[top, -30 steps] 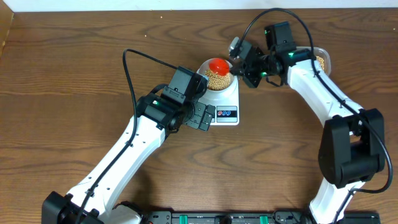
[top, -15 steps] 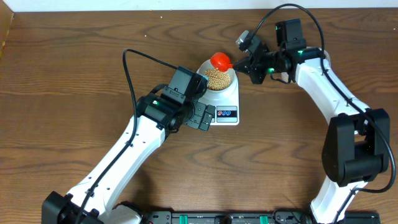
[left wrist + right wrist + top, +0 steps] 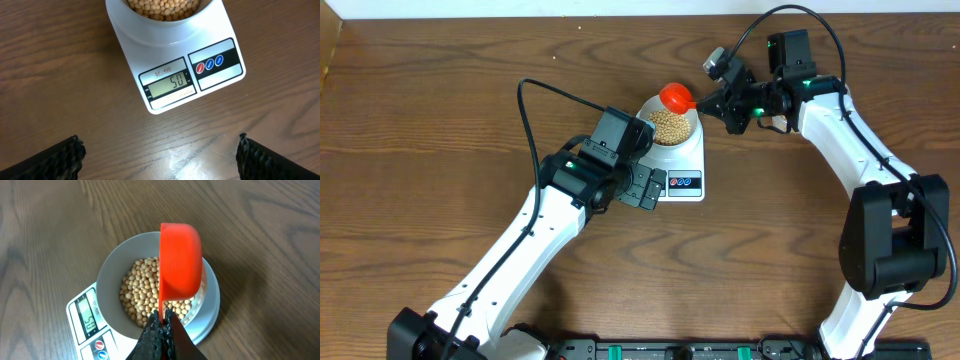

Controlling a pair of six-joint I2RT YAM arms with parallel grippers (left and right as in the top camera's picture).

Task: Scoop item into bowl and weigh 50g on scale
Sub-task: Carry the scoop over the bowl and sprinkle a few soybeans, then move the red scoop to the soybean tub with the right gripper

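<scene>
The white scale (image 3: 682, 172) stands mid-table with the pale bowl (image 3: 672, 124) on it, holding tan beans (image 3: 670, 124). Its display (image 3: 169, 84) reads 50 in the left wrist view. My right gripper (image 3: 719, 96) is shut on the handle of a red scoop (image 3: 674, 97), held tilted on its side over the bowl's far rim; in the right wrist view the scoop (image 3: 180, 260) hangs above the beans (image 3: 145, 287). My left gripper (image 3: 645, 187) is open and empty, well above the table just in front of the scale, its fingers (image 3: 55, 160) wide apart.
A clear tub with beans (image 3: 837, 98) sits at the far right, mostly hidden behind my right arm. Black cables loop above both arms. The table's far edge runs along the top.
My right gripper has lifted the red scoop from inside the bowl up and back to the bowl's far rim. The left arm has not moved.
</scene>
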